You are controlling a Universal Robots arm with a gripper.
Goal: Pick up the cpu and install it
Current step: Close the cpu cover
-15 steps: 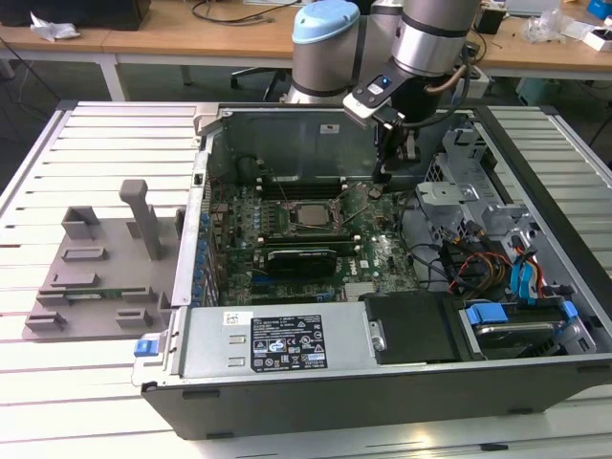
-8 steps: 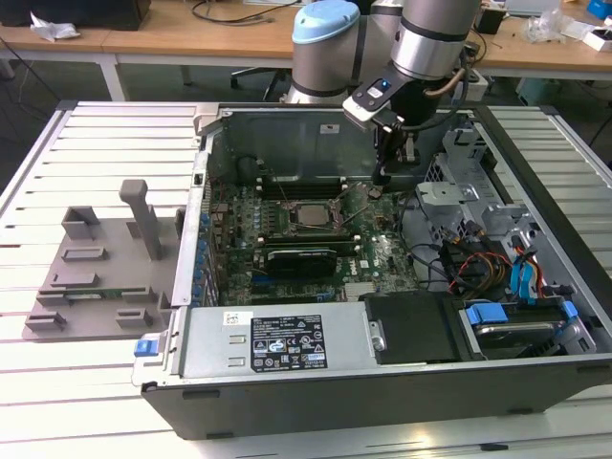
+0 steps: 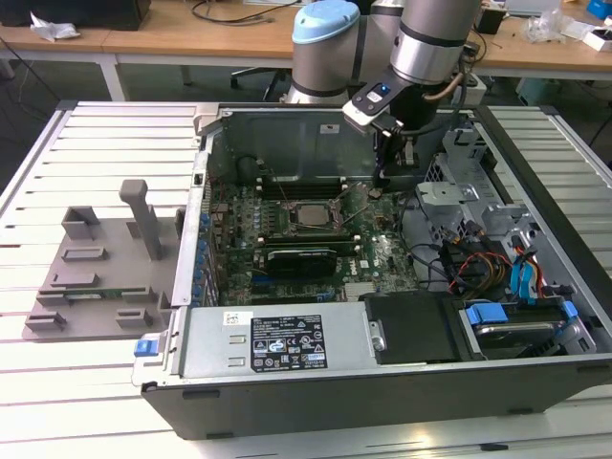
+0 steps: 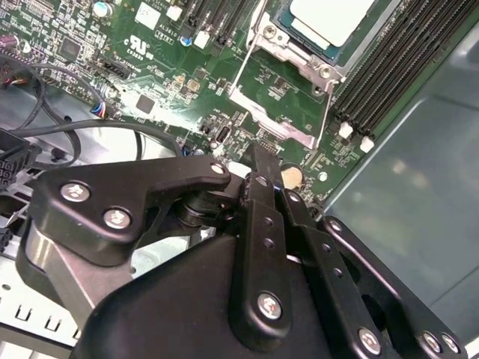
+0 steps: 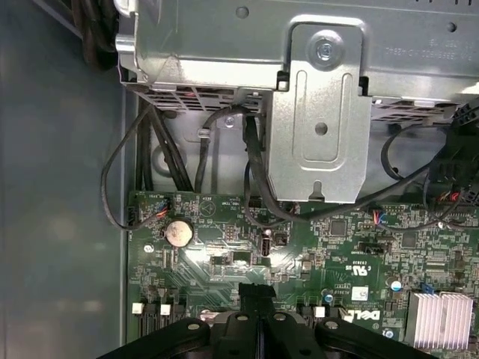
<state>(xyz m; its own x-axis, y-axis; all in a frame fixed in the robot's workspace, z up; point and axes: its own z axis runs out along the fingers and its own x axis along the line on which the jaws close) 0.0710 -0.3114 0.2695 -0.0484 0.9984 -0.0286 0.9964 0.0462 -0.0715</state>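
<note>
The cpu (image 3: pixel 311 216), a small silver-grey square, lies flat in the socket on the green motherboard (image 3: pixel 382 258) inside the open computer case. In the second wrist view the cpu (image 4: pixel 329 19) sits inside the metal socket frame (image 4: pixel 278 120), whose thin wire lever (image 4: pixel 241 71) stands raised. My gripper (image 3: pixel 381 182) hangs over the board to the exterior view's right of the socket, apart from the cpu. Both wrist views show its black fingers (image 4: pixel 258 161) pressed together with nothing between them, above a coin battery (image 5: pixel 178 233). The gripper (image 5: pixel 254 290) is shut and empty.
A long black card (image 3: pixel 301 256) lies across the board just in front of the socket. A metal drive cage (image 5: pixel 318 112) and loose cables (image 3: pixel 459 263) crowd the case's right side. A grey fixture (image 3: pixel 96 273) stands on the slatted table left of the case.
</note>
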